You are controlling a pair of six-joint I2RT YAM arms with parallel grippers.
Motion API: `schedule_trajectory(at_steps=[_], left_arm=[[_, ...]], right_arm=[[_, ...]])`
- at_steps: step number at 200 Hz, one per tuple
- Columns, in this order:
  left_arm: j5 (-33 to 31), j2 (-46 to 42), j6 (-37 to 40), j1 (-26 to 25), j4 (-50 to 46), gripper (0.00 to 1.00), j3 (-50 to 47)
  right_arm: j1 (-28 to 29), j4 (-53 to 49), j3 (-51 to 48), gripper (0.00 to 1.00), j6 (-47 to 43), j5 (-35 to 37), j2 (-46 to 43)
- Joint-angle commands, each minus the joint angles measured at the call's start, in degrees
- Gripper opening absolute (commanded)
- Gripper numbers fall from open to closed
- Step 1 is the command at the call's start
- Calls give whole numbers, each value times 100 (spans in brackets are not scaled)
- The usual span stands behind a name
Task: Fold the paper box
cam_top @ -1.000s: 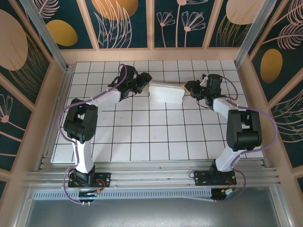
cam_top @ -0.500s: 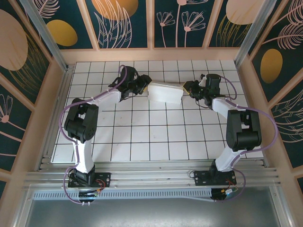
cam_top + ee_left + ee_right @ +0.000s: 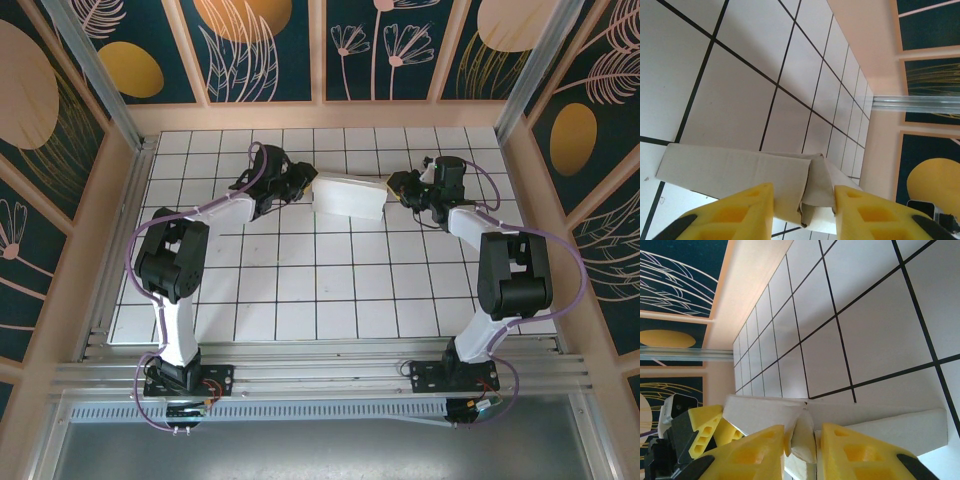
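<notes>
The white paper box (image 3: 349,197) lies on the grid table at the back centre, held between both arms. My left gripper (image 3: 304,184) is at its left end. In the left wrist view the yellow fingers (image 3: 747,207) press on either side of the folded-in end flaps of the box (image 3: 740,172), with the gripper (image 3: 804,194) closing on them. My right gripper (image 3: 398,187) is at the box's right end. In the right wrist view it (image 3: 802,434) is shut on a curled end flap of the box (image 3: 880,417). The opposite gripper's yellow finger (image 3: 702,432) shows at that view's left.
The white grid table (image 3: 330,290) stretches toward the arm bases. Peach walls (image 3: 330,115) border the back and sides, with an aluminium post (image 3: 920,103) at a corner. The box sits about two tiles from the back wall.
My left gripper has stayed at the box's left end and is closing round its flaps. The box's left flap has folded in. The right gripper has kept its hold.
</notes>
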Motion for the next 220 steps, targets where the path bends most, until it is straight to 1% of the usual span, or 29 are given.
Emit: schedule_trajectory(at_steps=[1,39,64,99,130,145,169,198,220], left_arm=[[-100,-46,-328,75,-115,28,-335],[-3,-191,-649,69,388,19,-900],[1,-281,-568,70,446,15,-1066],[-56,-369,-299,67,326,16,-1090],[-259,-391,12,69,61,16,-1006],[-288,-339,96,69,7,16,-997],[-297,-276,163,69,-24,14,-988],[-229,-229,126,69,37,11,-911],[-194,-210,47,69,134,7,-887]], right_arm=[[141,-953,-183,25,-135,245,91],[145,-954,-199,25,-133,249,98],[152,-976,-193,25,-139,232,106],[180,-951,-268,26,-272,193,-5],[114,-1117,-267,32,-483,74,-278],[60,-1212,-222,36,-405,-37,-346],[28,-1177,-191,38,-184,-240,-454],[69,-1046,-293,36,193,-311,-537],[157,-654,-544,23,589,-410,-608]])
